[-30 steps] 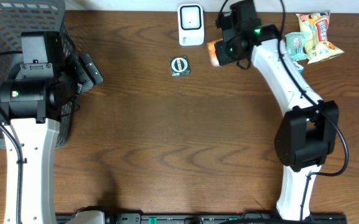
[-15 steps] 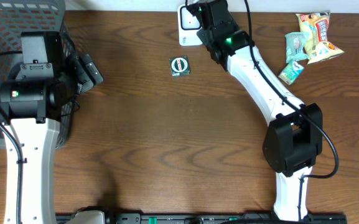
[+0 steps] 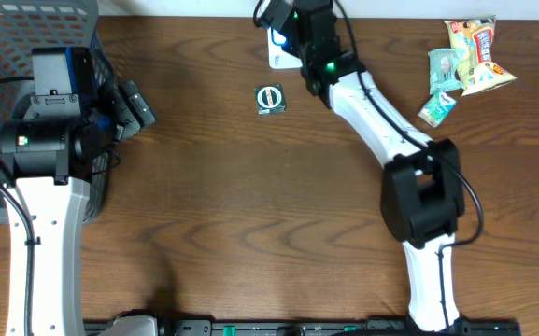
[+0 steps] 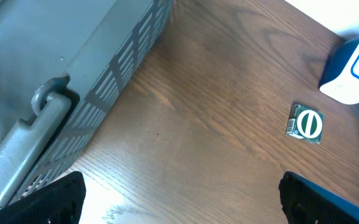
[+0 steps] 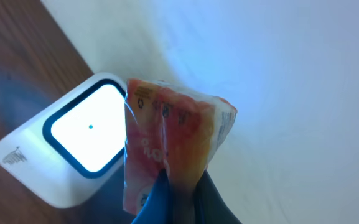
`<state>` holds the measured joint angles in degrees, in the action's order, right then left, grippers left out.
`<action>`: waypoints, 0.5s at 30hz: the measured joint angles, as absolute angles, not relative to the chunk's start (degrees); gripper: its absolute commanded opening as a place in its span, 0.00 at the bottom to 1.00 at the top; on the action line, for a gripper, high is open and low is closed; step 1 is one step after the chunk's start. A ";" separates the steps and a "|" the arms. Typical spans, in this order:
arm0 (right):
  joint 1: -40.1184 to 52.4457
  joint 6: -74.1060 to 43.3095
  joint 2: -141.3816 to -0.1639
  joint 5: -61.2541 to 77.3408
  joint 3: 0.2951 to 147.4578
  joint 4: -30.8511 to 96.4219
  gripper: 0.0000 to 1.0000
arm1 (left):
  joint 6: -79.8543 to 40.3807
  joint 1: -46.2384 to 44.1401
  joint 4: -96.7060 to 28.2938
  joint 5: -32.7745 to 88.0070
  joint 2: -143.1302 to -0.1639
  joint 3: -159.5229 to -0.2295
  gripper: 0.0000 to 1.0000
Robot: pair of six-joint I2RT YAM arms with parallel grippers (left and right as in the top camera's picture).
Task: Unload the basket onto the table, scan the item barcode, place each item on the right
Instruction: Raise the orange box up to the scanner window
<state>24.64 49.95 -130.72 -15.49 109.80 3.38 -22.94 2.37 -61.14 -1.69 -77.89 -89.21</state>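
My right gripper [image 5: 182,186] is shut on the lower edge of an orange-red snack packet [image 5: 170,130]. It holds the packet upright just in front of the lit window of the white scanner [image 5: 73,152]. From overhead, the right gripper [image 3: 286,21] hangs over the scanner [image 3: 278,60] at the table's back edge and hides the packet there. My left gripper [image 3: 135,105] is open beside the grey basket [image 3: 7,37] at the far left, with nothing between its fingers [image 4: 48,200].
A small green box [image 3: 270,99] lies flat on the table in front of the scanner, also seen in the left wrist view as the box [image 4: 308,123]. Several snack packs [image 3: 465,56] lie at the back right. The basket wall [image 4: 73,68] stands close to the left gripper.
The right arm has swung left with the packet, from right of the scanner to directly over it. The left arm has not moved.
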 measured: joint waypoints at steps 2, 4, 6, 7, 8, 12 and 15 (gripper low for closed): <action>24.64 52.23 -132.81 -15.20 109.80 1.54 0.01 | -22.94 2.37 -61.12 -1.69 -77.89 -89.21 0.98; 24.64 54.37 -135.04 -15.11 109.80 -0.75 0.01 | -22.94 2.37 -61.14 -1.67 -77.89 -89.21 0.98; 24.64 55.40 -136.44 -14.92 109.80 -2.04 0.01 | -22.94 2.37 -61.14 -1.67 -77.89 -89.21 0.98; 24.62 55.94 -136.99 -14.66 109.80 -2.63 0.01 | -22.94 2.37 -61.17 -1.67 -77.89 -89.21 0.98; 24.62 56.27 -137.32 -14.39 109.80 -3.01 0.01 | -22.94 2.37 -61.14 -1.67 -77.89 -89.21 0.98; 24.45 56.73 -137.43 -13.34 109.80 -3.40 0.01 | -22.94 2.37 -61.17 -1.67 -77.89 -89.21 0.98; 23.99 55.86 -137.45 -13.02 109.80 -3.46 0.01 | -22.94 2.37 -61.14 -1.69 -77.89 -89.21 0.98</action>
